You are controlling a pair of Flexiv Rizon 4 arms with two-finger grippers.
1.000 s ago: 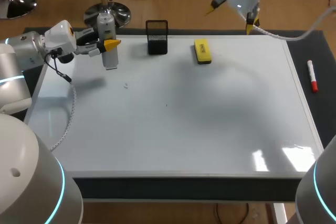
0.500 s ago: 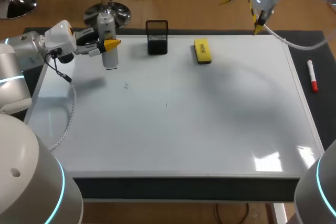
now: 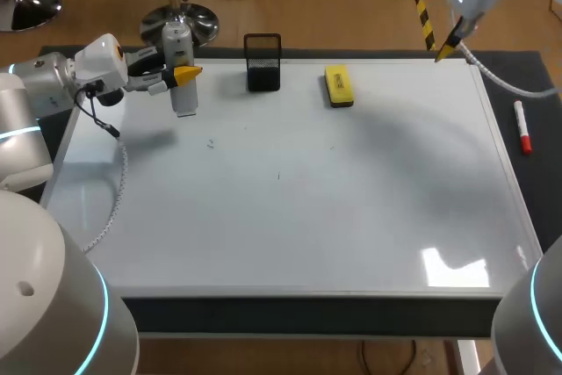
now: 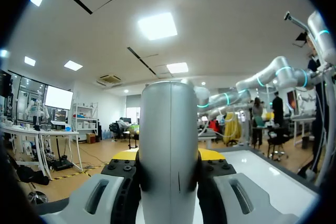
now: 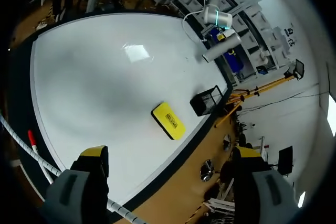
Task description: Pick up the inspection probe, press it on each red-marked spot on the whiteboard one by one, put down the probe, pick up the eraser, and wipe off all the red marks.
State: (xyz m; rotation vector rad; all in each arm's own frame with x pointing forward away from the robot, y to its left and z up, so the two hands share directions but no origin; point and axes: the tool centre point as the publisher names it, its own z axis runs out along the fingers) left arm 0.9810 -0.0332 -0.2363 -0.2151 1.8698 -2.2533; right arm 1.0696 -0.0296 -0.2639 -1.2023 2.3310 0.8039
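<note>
1. Left gripper (image 3: 179, 73): my fingers are clamped on the inspection probe (image 3: 176, 41), a grey cylinder, from two sides. The probe stands upright above the far left corner of the whiteboard (image 3: 351, 208); I cannot tell whether its lower end touches the surface. In the left wrist view the probe (image 4: 169, 129) fills the space between the yellow tips of the left gripper (image 4: 168, 156) and hides what lies straight ahead.

2. Right gripper (image 3: 430, 19): my fingers stand wide apart with nothing between them. It hangs high over the far right corner of the whiteboard, well apart from everything lying on it. In the right wrist view the right gripper (image 5: 170, 153) looks down on the whiteboard (image 5: 94, 72).

3. Eraser (image 3: 339, 85): yellow, lying flat on the whiteboard near the far edge, right of centre. From the right wrist it is the eraser (image 5: 168, 120) that lies nearest ahead of the open fingers.

4. Mesh holder (image 3: 262, 63): black, upright at the far edge, between the probe and the eraser; also seen as the mesh holder (image 5: 206, 100) just beside the eraser.

5. Red marker (image 3: 522, 127): lying on the dark mat off the right edge of the whiteboard, well apart from the eraser.

6. White cable (image 3: 496, 78): hangs from my right arm across the far right corner
</note>
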